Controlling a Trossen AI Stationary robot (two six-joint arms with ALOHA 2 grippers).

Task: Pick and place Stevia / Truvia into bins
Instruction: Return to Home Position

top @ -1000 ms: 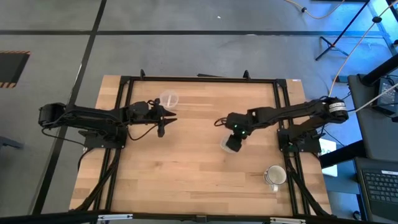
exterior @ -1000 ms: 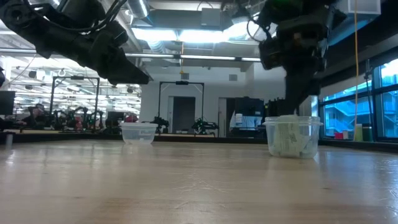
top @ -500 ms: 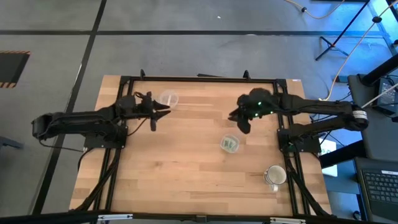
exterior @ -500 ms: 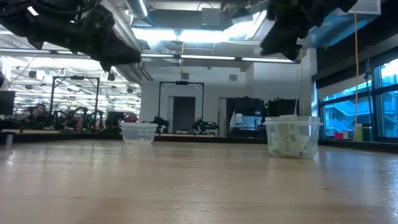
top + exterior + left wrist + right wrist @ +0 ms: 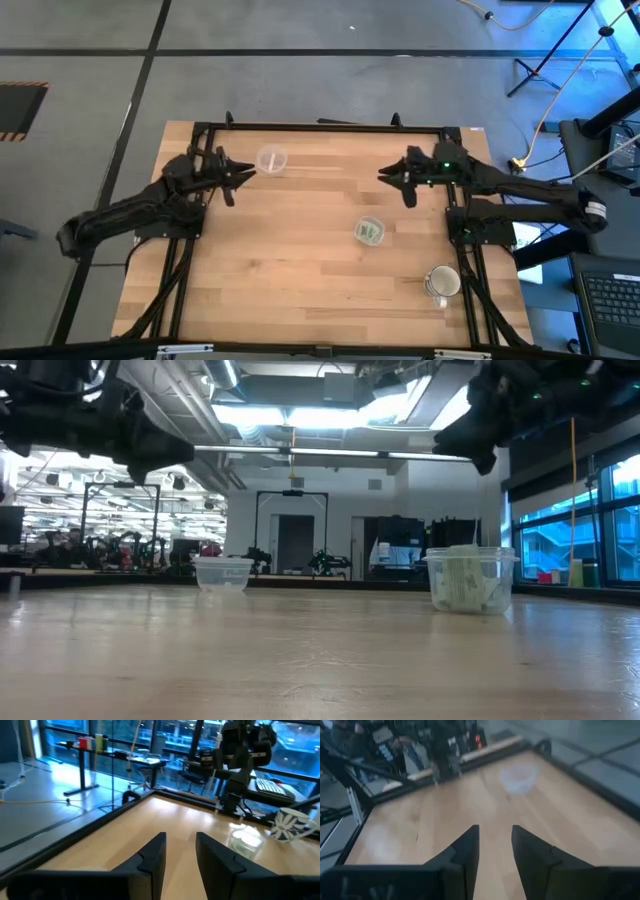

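Stevia packets [image 5: 369, 233] are seen bundled together inside one clear cup [image 5: 358, 226], set a little right of the middle of the table [image 5: 300, 270]. In the low view they are shown standing on end against the cup wall.

By size now: the wooden top is reached over by both arms, one from each side. The left gripper [image 5: 245, 171] is held above the table's left part, its fingers [image 5: 152, 855] parted by a narrow gap and gripping nothing. The right gripper [image 5: 392, 178] is held high on the opposite side, fingers [image 5: 467, 845] likewise slightly apart and bare.

A whitish mug [image 5: 443, 283] is parked near the right arm's base, well apart from both grippers. The packet cup is placed between mug and right gripper, touched by neither. A second cup [image 5: 270, 159] is found just beside the left gripper; its contents cannot be made out.
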